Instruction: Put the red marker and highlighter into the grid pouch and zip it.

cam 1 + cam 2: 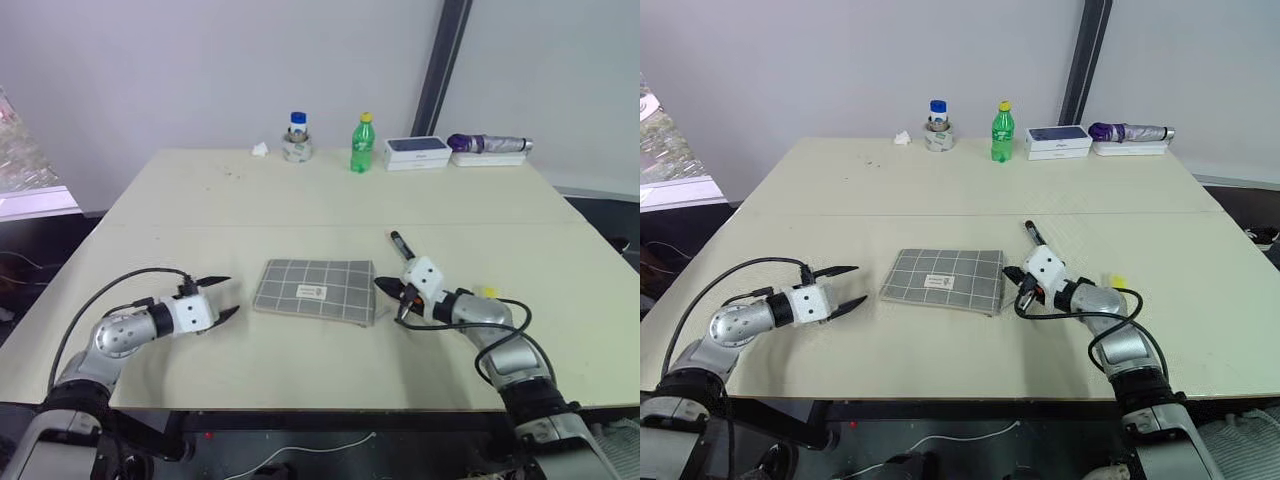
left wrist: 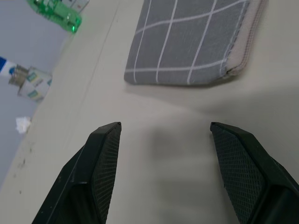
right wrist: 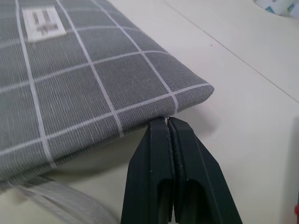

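Observation:
The grid pouch (image 1: 315, 290) lies flat in the middle of the table, its white label facing up. My right gripper (image 1: 381, 286) is shut, and its fingertips (image 3: 166, 125) press against the pouch's right-hand edge near a corner; nothing shows between them. The red marker (image 1: 402, 245) lies on the table just behind that gripper. A bit of the yellow highlighter (image 1: 489, 292) peeks out behind my right forearm. To the left of the pouch my left gripper (image 1: 232, 296) hovers open, pointing at the pouch's (image 2: 196, 42) end with a gap of bare table between them.
Along the table's (image 1: 300, 200) far edge stand a green bottle (image 1: 362, 144), a jar with a blue lid (image 1: 297, 138), a white box (image 1: 417, 152), a folded purple umbrella (image 1: 488, 144) and a crumpled tissue (image 1: 260, 150).

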You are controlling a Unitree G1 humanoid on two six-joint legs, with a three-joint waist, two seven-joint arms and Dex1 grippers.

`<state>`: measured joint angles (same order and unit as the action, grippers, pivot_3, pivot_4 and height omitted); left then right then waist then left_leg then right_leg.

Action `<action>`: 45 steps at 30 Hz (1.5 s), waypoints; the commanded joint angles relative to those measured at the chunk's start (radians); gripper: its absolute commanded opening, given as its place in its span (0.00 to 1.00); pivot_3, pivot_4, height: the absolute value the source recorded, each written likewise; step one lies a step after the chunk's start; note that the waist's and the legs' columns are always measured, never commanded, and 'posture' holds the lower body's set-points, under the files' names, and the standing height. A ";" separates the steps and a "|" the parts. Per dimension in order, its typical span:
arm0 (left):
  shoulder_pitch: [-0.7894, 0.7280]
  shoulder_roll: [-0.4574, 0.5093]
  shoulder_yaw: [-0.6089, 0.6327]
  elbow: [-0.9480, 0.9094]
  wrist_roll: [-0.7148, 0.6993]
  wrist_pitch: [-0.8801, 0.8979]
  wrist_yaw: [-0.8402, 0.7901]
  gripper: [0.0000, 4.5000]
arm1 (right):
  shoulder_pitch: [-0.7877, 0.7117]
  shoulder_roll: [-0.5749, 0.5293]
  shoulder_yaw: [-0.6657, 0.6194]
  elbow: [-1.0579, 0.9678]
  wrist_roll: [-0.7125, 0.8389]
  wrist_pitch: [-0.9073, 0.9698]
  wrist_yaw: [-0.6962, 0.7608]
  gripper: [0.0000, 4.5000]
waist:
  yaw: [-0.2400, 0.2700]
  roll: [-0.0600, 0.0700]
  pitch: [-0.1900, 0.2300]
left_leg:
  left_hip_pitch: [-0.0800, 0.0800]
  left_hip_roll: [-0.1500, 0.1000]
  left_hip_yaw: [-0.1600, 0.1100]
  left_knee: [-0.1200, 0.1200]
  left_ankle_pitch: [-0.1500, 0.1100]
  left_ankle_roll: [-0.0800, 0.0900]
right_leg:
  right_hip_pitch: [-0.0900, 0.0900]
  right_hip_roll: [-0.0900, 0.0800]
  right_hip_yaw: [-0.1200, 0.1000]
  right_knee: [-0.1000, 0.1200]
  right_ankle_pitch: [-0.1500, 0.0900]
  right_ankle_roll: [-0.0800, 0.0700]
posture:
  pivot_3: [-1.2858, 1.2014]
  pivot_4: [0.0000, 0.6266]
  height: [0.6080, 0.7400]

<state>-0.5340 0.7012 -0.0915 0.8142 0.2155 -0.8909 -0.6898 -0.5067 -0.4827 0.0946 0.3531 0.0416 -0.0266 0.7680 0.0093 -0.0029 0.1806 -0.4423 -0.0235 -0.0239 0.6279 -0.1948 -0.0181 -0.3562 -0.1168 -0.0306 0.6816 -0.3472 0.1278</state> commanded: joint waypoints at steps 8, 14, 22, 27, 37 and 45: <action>-0.104 -0.087 -0.121 0.110 0.090 -0.089 0.052 0.72 | -0.078 0.031 0.039 0.085 -0.056 -0.096 -0.008 0.02 | 0.003 0.000 0.000 | 0.000 -0.001 -0.001 0.001 0.000 0.000 | 0.001 0.000 -0.001 0.001 0.000 0.000 | 0.52 0.24 1.00; -0.122 -0.115 -0.138 0.147 0.027 -0.072 -0.036 0.66 | -0.079 0.035 0.039 0.091 -0.052 -0.103 -0.002 0.00 | 0.002 0.000 0.000 | 0.000 -0.001 0.000 0.001 0.000 0.000 | 0.001 0.000 -0.001 0.001 0.000 0.000 | 0.52 0.24 1.00; -0.106 -0.117 -0.103 0.132 -0.075 -0.023 -0.124 0.01 | -0.076 0.027 0.031 0.089 -0.050 -0.105 0.002 0.00 | -0.006 0.000 0.000 | 0.000 -0.001 0.000 0.001 0.000 0.000 | 0.001 0.000 0.000 0.001 0.000 0.000 | 0.52 0.24 1.00; -0.074 -0.122 -0.060 0.063 -0.178 0.054 -0.185 0.00 | -0.091 0.022 -0.022 0.046 0.016 -0.044 0.011 0.06 | -0.015 0.000 0.000 | 0.000 0.000 0.000 0.001 0.000 0.000 | 0.000 0.000 0.000 0.001 0.000 0.000 | 0.52 0.24 1.00; 0.120 -0.045 0.039 -0.307 -0.144 0.330 0.012 0.00 | 0.010 -0.040 -0.139 -0.255 0.237 0.204 0.092 1.00 | -0.024 0.001 0.000 | 0.000 0.002 -0.001 -0.001 0.000 0.000 | 0.000 0.000 0.000 0.001 0.000 0.000 | 0.52 0.24 1.00; 0.206 -0.120 0.072 -0.582 -0.125 0.632 0.165 0.00 | 0.118 0.015 -0.021 -0.382 0.221 0.264 0.086 1.00 | -0.019 0.000 0.000 | 0.000 0.003 -0.002 0.000 0.000 0.000 | 0.000 0.000 0.000 0.001 0.000 0.000 | 0.52 0.24 1.00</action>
<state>-0.3252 0.5816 -0.0434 0.2941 0.0818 -0.3075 -0.5578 -0.3896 -0.4760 0.0580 0.0037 0.2843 0.2453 0.8730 -0.0097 -0.0026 0.1804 -0.4424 -0.0206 -0.0256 0.6284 -0.1947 -0.0183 -0.3559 -0.1168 -0.0307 0.6826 -0.3473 0.1277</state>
